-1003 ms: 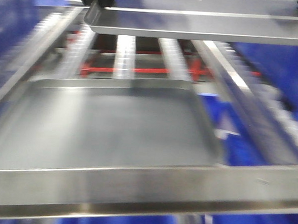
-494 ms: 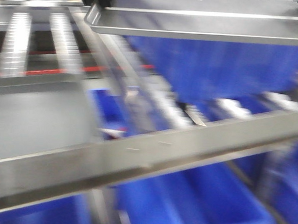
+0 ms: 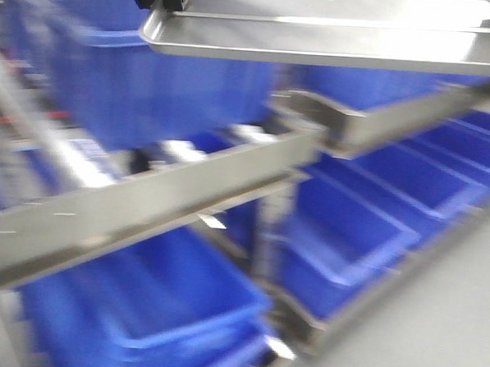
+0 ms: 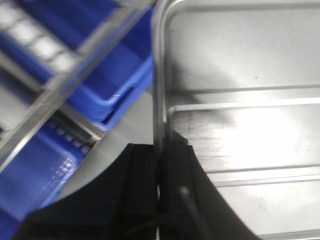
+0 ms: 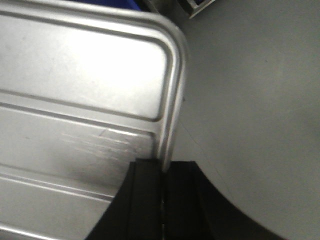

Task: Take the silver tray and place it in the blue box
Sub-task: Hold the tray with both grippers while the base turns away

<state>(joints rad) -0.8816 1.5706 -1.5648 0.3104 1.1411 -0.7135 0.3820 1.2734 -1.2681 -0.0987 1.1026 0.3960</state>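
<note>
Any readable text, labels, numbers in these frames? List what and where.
None readable.
The silver tray shows bare metal, no stamp or marking in either wrist view.
The blue boxes and the rack rail are motion-blurred; no label can be made out.

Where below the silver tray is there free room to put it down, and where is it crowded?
Free: the blurred but bare-looking inside of the blue box beneath the metal rack rail, and the grey floor bordering it on the picture's right. Crowded: the picture's left, where rails and other boxes overlap below the silver tray.
</note>
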